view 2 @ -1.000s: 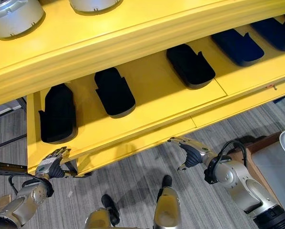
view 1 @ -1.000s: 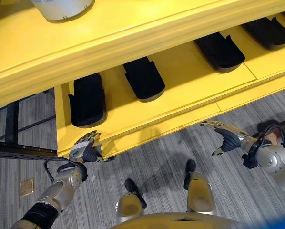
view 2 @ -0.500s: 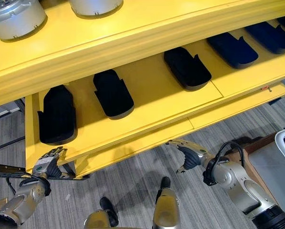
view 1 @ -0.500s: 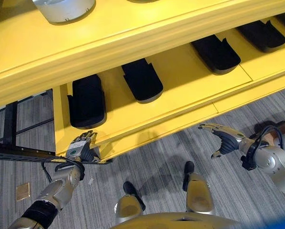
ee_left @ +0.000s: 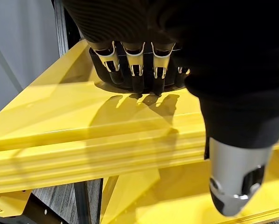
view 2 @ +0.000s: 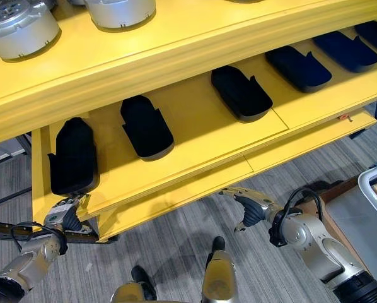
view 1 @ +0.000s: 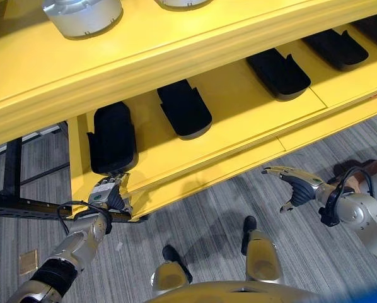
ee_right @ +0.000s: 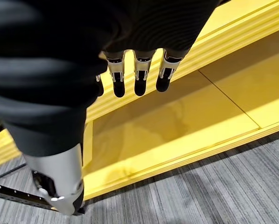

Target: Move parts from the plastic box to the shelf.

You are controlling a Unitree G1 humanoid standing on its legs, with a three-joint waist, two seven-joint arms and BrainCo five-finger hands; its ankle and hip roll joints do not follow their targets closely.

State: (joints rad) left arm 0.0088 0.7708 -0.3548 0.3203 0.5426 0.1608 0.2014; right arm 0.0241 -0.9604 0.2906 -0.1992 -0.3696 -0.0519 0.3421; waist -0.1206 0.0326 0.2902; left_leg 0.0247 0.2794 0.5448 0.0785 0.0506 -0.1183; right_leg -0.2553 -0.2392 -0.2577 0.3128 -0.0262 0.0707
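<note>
Yellow shelf (view 1: 239, 95) w/ black parts (view 1: 183, 107) seated on mid tier; left hand (view 1: 108, 194) at 8 o'clock, fingers relaxed by end part (view 1: 112, 136), right hand (view 1: 294, 184) at 4, spread, empty; parts judged light, rigid, best gripped across the sides.
</note>
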